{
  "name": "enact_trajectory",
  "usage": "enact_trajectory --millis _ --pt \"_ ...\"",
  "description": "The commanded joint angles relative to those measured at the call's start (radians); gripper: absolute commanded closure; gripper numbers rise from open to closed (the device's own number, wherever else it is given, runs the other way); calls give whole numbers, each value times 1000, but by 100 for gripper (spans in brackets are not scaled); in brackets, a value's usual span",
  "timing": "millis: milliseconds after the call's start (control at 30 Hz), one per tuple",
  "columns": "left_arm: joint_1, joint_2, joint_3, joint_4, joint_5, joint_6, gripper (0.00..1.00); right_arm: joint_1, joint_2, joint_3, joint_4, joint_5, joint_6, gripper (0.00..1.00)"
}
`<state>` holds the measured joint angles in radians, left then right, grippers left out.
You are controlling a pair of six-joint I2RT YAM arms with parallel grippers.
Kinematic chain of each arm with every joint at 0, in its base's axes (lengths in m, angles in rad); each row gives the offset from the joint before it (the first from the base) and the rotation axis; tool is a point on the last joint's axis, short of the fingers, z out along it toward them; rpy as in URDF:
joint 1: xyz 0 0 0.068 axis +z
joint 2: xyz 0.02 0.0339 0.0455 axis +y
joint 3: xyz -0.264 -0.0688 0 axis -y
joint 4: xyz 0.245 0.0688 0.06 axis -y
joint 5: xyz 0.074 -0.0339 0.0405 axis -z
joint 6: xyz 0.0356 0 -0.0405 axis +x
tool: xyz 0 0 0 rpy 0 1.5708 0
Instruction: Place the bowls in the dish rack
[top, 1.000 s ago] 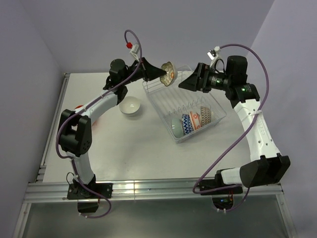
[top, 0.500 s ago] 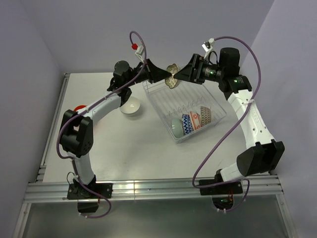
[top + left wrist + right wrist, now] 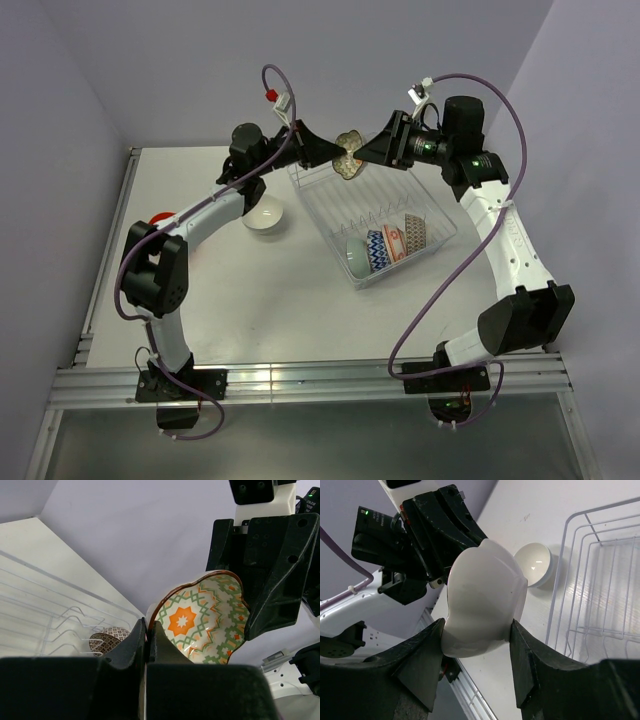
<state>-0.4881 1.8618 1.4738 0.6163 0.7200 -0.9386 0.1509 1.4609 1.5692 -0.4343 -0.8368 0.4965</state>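
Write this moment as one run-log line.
phase: handover | left gripper: shut on scalloped bowl rim | right gripper: shut on same bowl | held above dish rack | white bowl on table

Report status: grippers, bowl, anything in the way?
Left gripper shut on rim of scalloped bowl; right gripper clamped across it. Bowl mid-air over rack, far end. Nothing blocking; four bowls racked near end.

The scalloped bowl looks like glazed ceramic, glossy, patterned inside and plain white outside. The dish rack is made of thin, smooth, pale rods with a see-through plastic look. Left of the rack, the white bowl gleams on the matt white table.
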Motion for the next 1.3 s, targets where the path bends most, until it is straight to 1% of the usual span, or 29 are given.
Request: enact_trajectory --millis 0,67,100,167,200,300,467,667,833,900,1000,1133,1167,1233,1267 --pt "-7 -46 3 54 13 -8 100 7 -45 20 23 -56 -12 100" --pt "-9 -43 8 46 15 -6 91 3 -45 22 25 -51 -13 100" --pt "-9 -41 11 37 15 -2 79 3 -45 22 26 -50 -12 100" --pt "-9 -41 13 31 16 0 66 -1 -43 23 32 -47 -12 100" --pt "-7 -42 11 28 18 0 56 -1 -42 25 34 -47 -10 100" --pt "-6 -49 -4 19 16 4 47 -1 -33 28 37 -42 -12 100" --pt "2 -58 -39 19 12 1 43 -1 -20 17 57 -39 8 100" --pt "17 -64 -43 -19 13 24 38 -17 -13 12 8 -22 -33 100" --pt "31 -75 -56 -39 6 50 31 -53 -14 11 -47 4 -105 100" --pt "31 -81 -59 -56 4 67 27 -66 -14 9 -87 15 -143 100" --pt "34 -87 -64 -84 6 96 25 -108 -25 2 -136 16 -191 100" --pt "36 -96 -50 -147 15 164 23 -189 -30 29 -268 45 -311 100" --pt "34 -99 -46 -161 15 178 23 -230 -31 41 -337 51 -337 100" --pt "34 -107 -47 -191 15 210 22 -273 -34 46 -430 82 -421 100" --pt "34 -110 -49 -197 18 215 19 -312 -34 51 -463 96 -478 100"
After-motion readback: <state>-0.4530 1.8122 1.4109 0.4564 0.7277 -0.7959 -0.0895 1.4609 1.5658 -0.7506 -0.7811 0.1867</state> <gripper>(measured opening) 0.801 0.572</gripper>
